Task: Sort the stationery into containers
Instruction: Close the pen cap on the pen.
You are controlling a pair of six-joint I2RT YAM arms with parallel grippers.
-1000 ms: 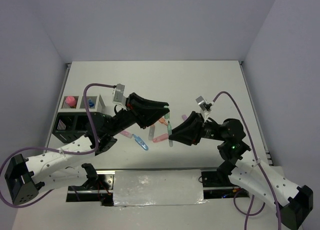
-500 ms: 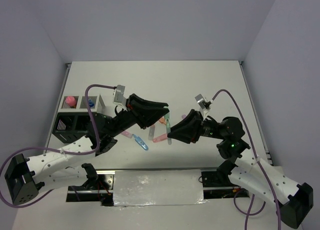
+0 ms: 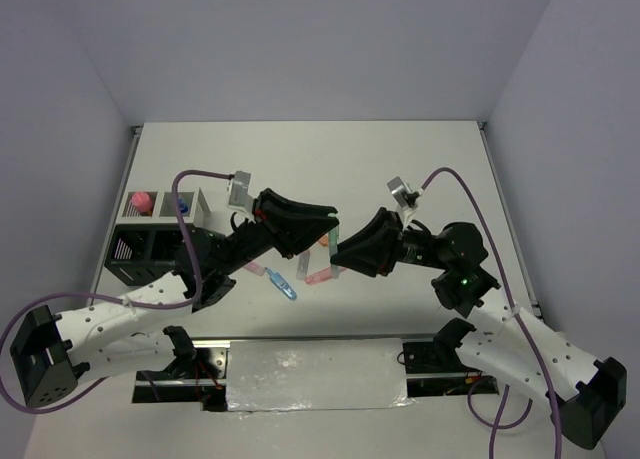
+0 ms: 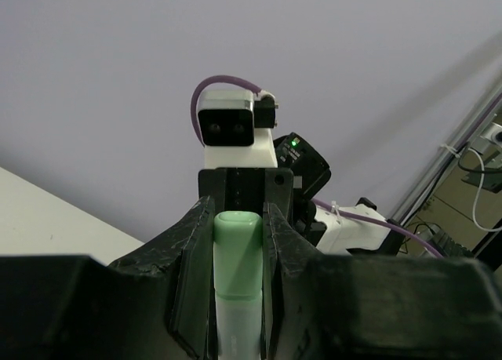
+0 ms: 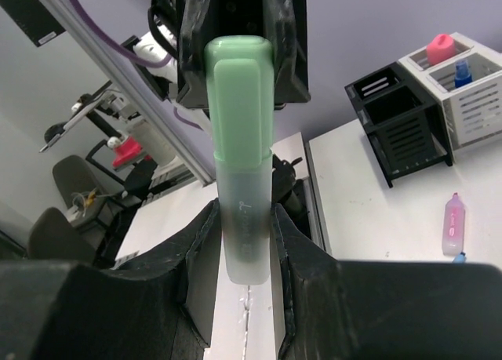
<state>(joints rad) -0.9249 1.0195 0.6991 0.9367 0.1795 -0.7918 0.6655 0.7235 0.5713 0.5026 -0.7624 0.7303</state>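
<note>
Both my arms reach inward, tips meeting above the middle of the tabletop [image 3: 420,159]. The green highlighter [image 5: 239,101], mint cap and frosted barrel, hangs between them: left jaws clamped on cap, right jaws clamped on barrel.

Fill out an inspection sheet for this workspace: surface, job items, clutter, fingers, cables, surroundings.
Surface: white table, no spills seen.
Job's things: green highlighter held above the table between both arms; organizer at the left edge, with a pink-capped tube and a blue-capped bottle in its white compartments; loose pens lie on the table below the grippers.
Clutter: nothing seen.
Grippers: left gripper fingers clamp the green cap; right gripper fingers clamp the clear body.
Cables: purple cables loop off both wrists, above the pens.
Surroundings: plain walls; silver sheet at the near edge.
</note>
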